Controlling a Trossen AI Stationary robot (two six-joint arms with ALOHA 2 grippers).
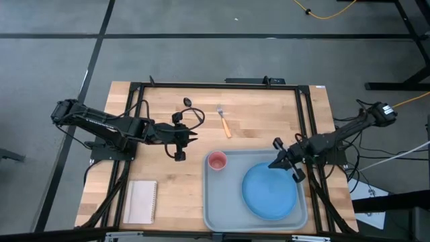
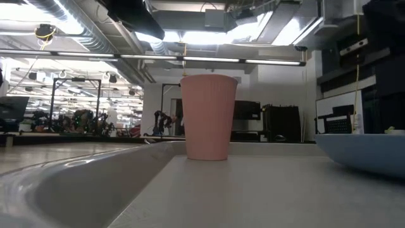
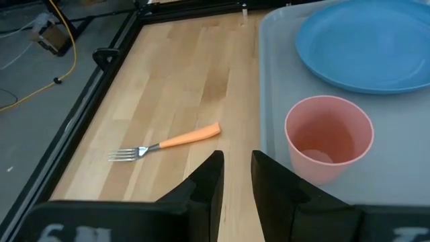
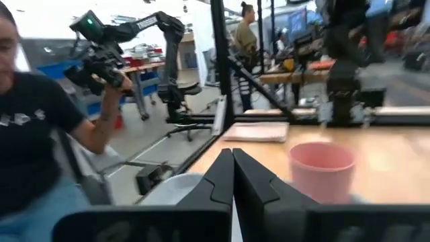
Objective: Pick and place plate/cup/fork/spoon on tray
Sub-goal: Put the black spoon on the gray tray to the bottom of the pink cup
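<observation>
The light-blue plate (image 1: 270, 190) lies flat in the right half of the grey-blue tray (image 1: 222, 208). The pink cup (image 1: 217, 160) stands upright in the tray's far left corner and shows in the low view (image 2: 209, 117). The orange-handled fork (image 1: 224, 122) and the dark spoon (image 1: 187, 103) lie on the wooden table beyond the tray. My left gripper (image 1: 193, 138) is open and empty over the table, between the fork and the tray's far left corner (image 3: 235, 161). My right gripper (image 1: 272, 165) is shut and empty over the tray by the plate's far edge (image 4: 233, 161).
A white notepad (image 1: 141, 200) lies at the table's near left. A black frame (image 1: 215, 85) runs along the table's far and side edges. A person (image 4: 33, 134) stands beyond the table's left side in the right wrist view.
</observation>
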